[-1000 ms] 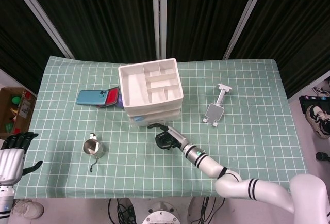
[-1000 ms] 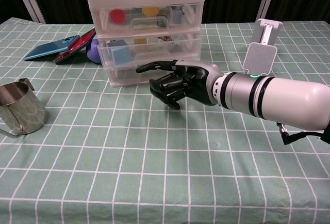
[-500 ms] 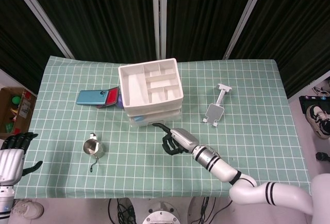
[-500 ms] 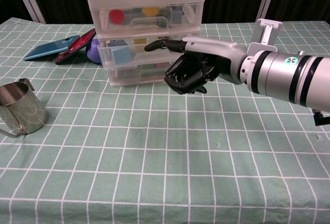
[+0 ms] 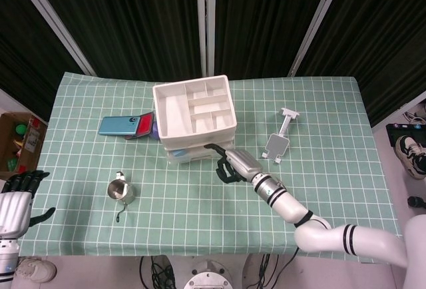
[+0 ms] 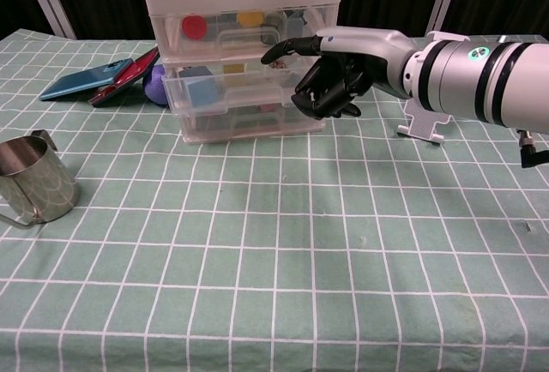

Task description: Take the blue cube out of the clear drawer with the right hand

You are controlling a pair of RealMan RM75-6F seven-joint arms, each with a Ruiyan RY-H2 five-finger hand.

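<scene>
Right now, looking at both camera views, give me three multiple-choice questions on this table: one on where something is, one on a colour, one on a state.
1. Where is the steel cup?
A. left of the drawer unit
B. on top of it
C. beside the phone stand

2. What colour is the round piece in the top drawer?
A. green
B. red
C. white

3. How is the drawer with the blue cube?
A. pulled fully out
B. lifted off the unit
C. slightly open, cube inside

Answers: 1 A, the cup stands on the cloth to the unit's left. 2 B, it shows red through the clear front. 3 C, the front sticks out a little and the right hand holds nothing.
</scene>
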